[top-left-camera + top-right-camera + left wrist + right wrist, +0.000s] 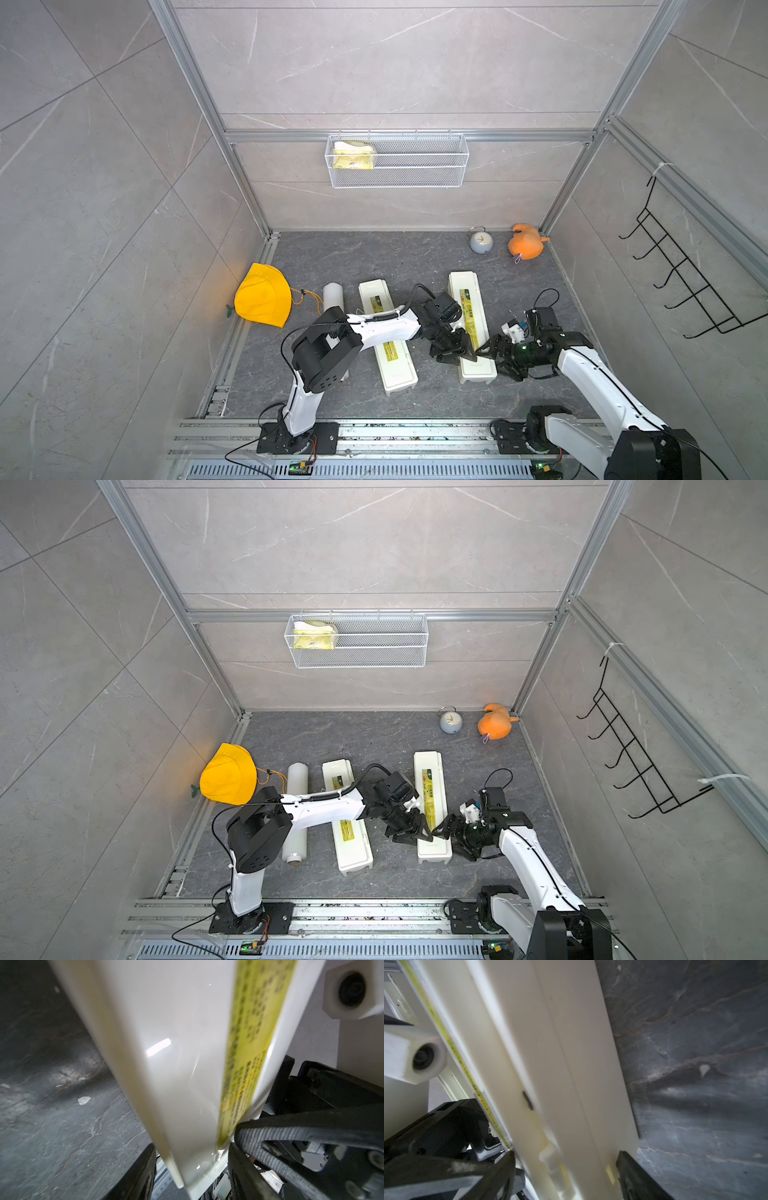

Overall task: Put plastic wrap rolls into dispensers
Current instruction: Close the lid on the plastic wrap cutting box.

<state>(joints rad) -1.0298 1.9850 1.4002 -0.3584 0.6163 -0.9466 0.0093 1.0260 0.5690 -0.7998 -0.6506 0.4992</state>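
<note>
While the left fingers (141, 1176) clamp the right dispenser (462, 282) at its near left edge, the right fingers (631, 1176) straddle the opposite edge; whether they grip cannot be told. The left dispenser (337, 769) and one roll (297, 779) lie parallel alongside. Bare counter (415, 257) opens beyond their far ends.

Grey veined wall tiles (395, 62) are enclosing a dark stone-patterned floor (374, 257); a white wire mesh basket (436, 168) is hanging behind.
</note>
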